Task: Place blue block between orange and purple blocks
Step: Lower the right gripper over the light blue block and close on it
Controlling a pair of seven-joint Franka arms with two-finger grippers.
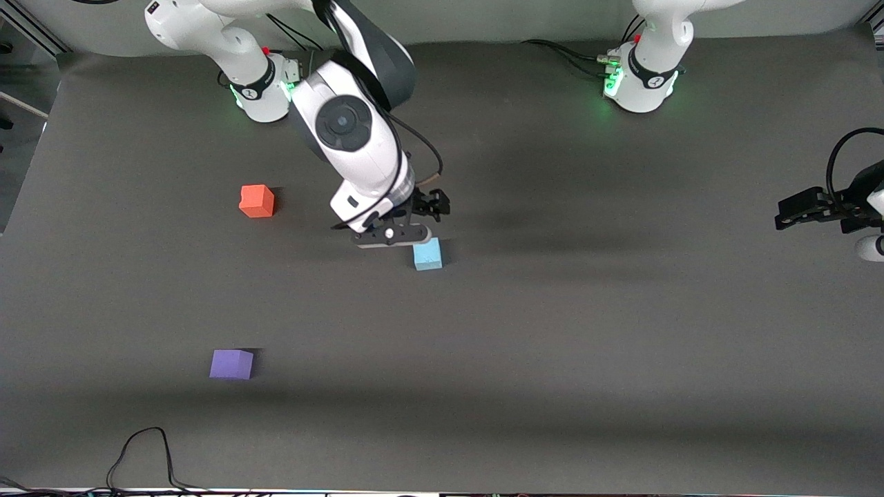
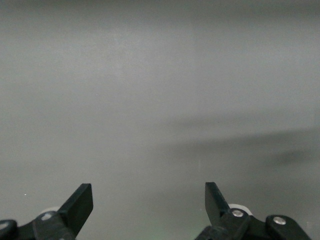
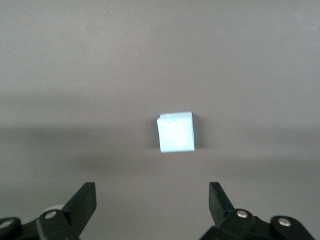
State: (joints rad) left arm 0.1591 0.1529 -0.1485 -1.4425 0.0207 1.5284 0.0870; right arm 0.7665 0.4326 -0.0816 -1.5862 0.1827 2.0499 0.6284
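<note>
So, working down from the biggest thing: the dark grey table mat (image 1: 552,359) carries all three cubes, well apart from one another, and nothing has been placed yet. My right arm reaches out over the middle of the mat, while the left arm waits at its own end of the table, its left gripper (image 2: 149,200) spread wide over bare mat.

The right gripper (image 3: 152,200) hovers well above the small light sky-blue matte cube (image 1: 427,254), fingers spread and empty; in its wrist view the cube sits centred ahead of the fingertips (a decent line-up, I'd judge). The cube rests on the mat, untouched.

The small orange-red matte cube (image 1: 257,201) lies toward the right arm's end, and the small violet-purple matte cube (image 1: 231,364) lies nearer the front camera than it. The gap between them is unfilled. Left to do, by my reckoning: descend, grasp, carry, set down between those two.
</note>
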